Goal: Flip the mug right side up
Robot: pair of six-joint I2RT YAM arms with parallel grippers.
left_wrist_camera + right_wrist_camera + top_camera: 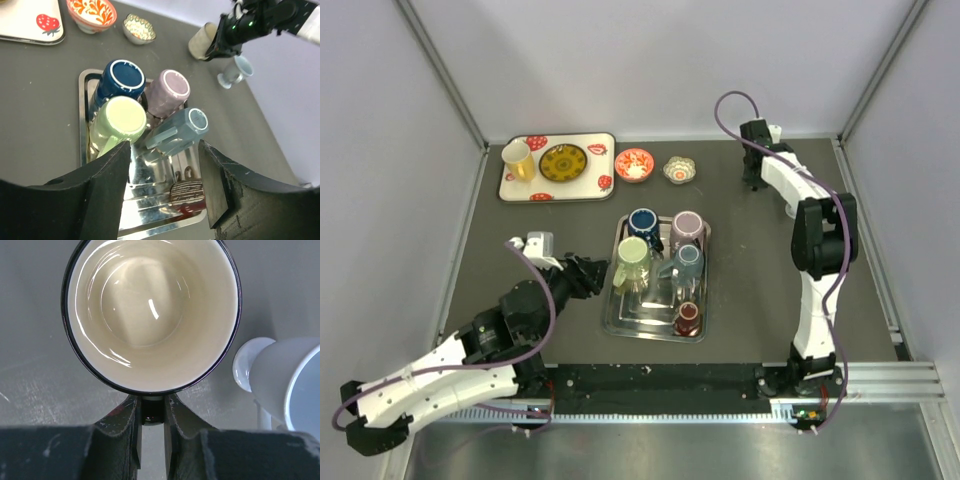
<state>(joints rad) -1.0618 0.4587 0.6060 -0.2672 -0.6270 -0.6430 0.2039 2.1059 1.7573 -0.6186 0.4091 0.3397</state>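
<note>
Dark tabletop [750,280] | left hand [164,150] wide, arm low by tray [638,318] | right hand [152,415] pinching cream mug [150,315] handle, arm outstretched

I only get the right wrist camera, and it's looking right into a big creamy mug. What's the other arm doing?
Observer: The left pincer hangs open beside a metal tray, holding nothing.
Operator: What's in the tray?
Observer: Five cups, and the pale green mug nearest that pincer is bottom up.
Operator: And where's my mug?
Observer: Your cream mug is near the table's far edge, on the right, well away from the tray.
</note>
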